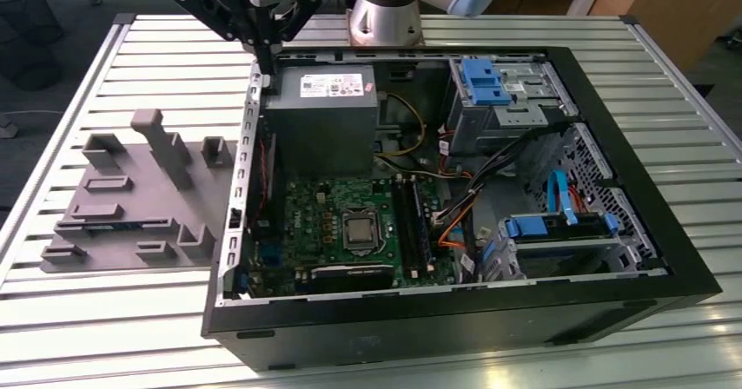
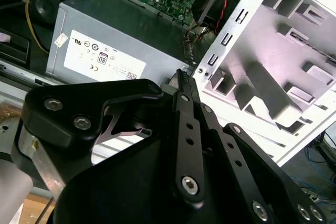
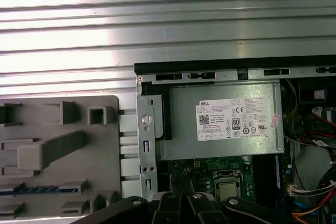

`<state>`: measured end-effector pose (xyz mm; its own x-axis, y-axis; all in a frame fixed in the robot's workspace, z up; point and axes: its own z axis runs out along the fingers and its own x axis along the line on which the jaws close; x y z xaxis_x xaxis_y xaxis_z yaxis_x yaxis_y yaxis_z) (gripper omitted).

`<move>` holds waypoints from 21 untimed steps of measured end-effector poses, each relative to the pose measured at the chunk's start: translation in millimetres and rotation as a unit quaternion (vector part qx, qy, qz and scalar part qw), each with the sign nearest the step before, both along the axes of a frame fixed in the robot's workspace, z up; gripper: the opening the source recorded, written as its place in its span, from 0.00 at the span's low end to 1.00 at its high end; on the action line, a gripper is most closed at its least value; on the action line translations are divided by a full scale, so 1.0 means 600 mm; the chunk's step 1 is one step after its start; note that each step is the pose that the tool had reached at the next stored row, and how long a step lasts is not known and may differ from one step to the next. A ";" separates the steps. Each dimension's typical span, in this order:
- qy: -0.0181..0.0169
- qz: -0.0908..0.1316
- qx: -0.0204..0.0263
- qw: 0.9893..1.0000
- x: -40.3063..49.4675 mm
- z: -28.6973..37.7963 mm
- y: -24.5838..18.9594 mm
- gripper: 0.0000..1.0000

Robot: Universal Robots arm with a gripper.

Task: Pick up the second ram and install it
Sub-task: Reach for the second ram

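On the grey holder, second ram, well apart from the gripper, closed empty.

In the exterior view, the holder, carrying the second ram, is lying on the table at the case's nine o'clock.

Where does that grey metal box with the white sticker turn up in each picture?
Exterior view: power supply in the upper middle, inside the open case.
First wrist view: power supply between the case's black rim and the motherboard.
Second wrist view: power supply beside the motherboard, past the gripper.
Shared landmark: grey moulded holder outside the case.
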<state>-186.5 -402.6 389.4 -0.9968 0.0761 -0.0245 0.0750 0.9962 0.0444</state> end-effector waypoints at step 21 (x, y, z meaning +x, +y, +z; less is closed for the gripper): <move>0.000 0.000 0.000 1.000 -0.021 0.000 -0.0035 0.11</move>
